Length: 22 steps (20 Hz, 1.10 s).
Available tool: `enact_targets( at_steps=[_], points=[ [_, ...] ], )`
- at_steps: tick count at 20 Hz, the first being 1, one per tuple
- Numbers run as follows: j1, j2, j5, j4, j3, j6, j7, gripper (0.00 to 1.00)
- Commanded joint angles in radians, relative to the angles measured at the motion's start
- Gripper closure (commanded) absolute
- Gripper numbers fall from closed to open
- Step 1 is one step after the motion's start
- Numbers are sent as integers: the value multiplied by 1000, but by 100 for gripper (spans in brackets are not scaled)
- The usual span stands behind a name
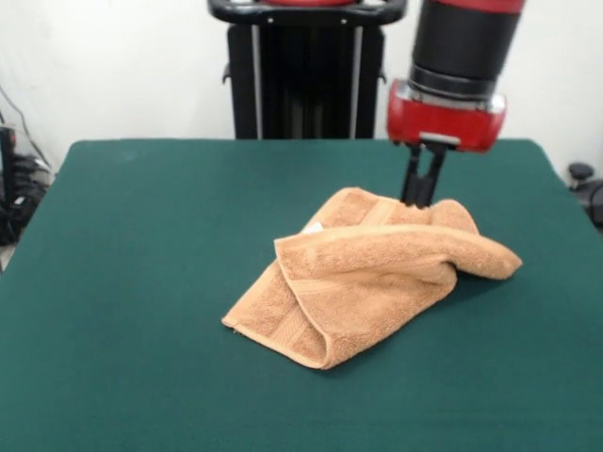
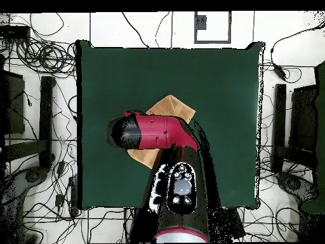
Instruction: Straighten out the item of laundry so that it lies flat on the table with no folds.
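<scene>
**A:** Starting big: what is the table [image 1: 132, 282] doing for us here?

**B:** It is offering a wide green surface, far larger than the towel [image 1: 363, 278], so there is room to spread the cloth any way. The towel is sitting near the middle, a little toward the robot's side, bunched and doubled over itself.

**A:** And the arm [image 2: 162, 133]?

**B:** It is hanging straight down over the towel's far edge; from overhead it is covering most of the cloth, leaving one corner and a strip showing.

**A:** Why there?

**B:** I judge it is going for an upper fold, since lifting that layer would let the doubled part open out.

**A:** The gripper [image 1: 423, 193]?

**B:** Its two dark fingers are standing close together with the tips sinking behind the cloth's ridge. Whether they are pinching the towel, I cannot tell.

**A:** Anything smaller?

**B:** A white tag [image 1: 312, 227] is peeking out at the towel's back fold.
</scene>
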Motion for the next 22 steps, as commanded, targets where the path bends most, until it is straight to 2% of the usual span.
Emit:
enact_targets(
  at_steps=[1,9,22],
  points=[
    [-43,-34,-61,124,156,31,-101,100],
    [-132,-55,-175,217,226,-88,-141,100],
    [-259,-91,-392,298,329,-168,-165,100]
  ],
)
